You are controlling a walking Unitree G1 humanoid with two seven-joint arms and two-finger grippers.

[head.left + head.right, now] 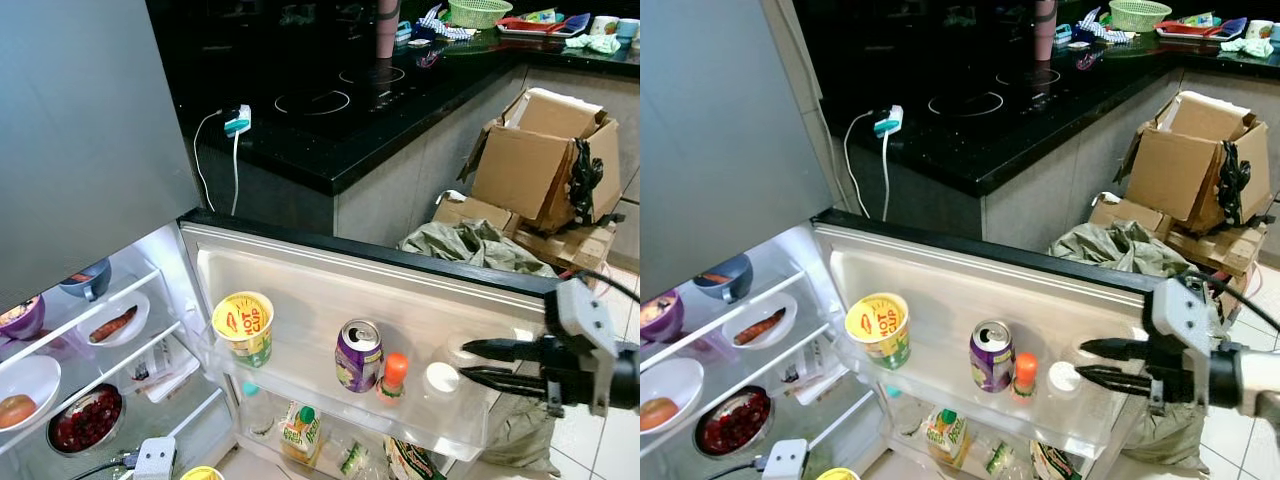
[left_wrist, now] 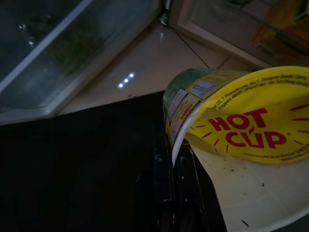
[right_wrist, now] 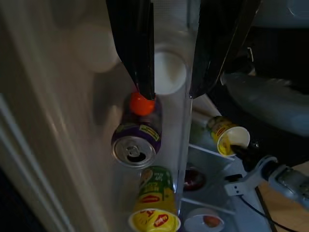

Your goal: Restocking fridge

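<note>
The fridge door stands open, and its clear upper door shelf [image 1: 320, 395] holds a yellow Hot Cup noodle cup [image 1: 244, 325], a purple can [image 1: 358, 355], a small orange-capped bottle [image 1: 394, 375] and a white-capped bottle [image 1: 441, 377]. My right gripper [image 1: 463, 362] is open at the shelf's right end, its fingertips just short of the white-capped bottle and level with its cap. Low by the fridge's bottom, my left gripper [image 2: 176, 169] is shut on the rim of a second Hot Cup [image 2: 241, 130], which also shows at the frame's lower edge [image 1: 200, 472].
Fridge shelves on the left hold a bowl of red berries [image 1: 87, 418], a plate with a sausage [image 1: 113, 325] and other bowls. A juice carton [image 1: 297, 430] sits on the lower door shelf. Cardboard boxes [image 1: 545, 160] and a green bag [image 1: 475, 245] lie behind the door.
</note>
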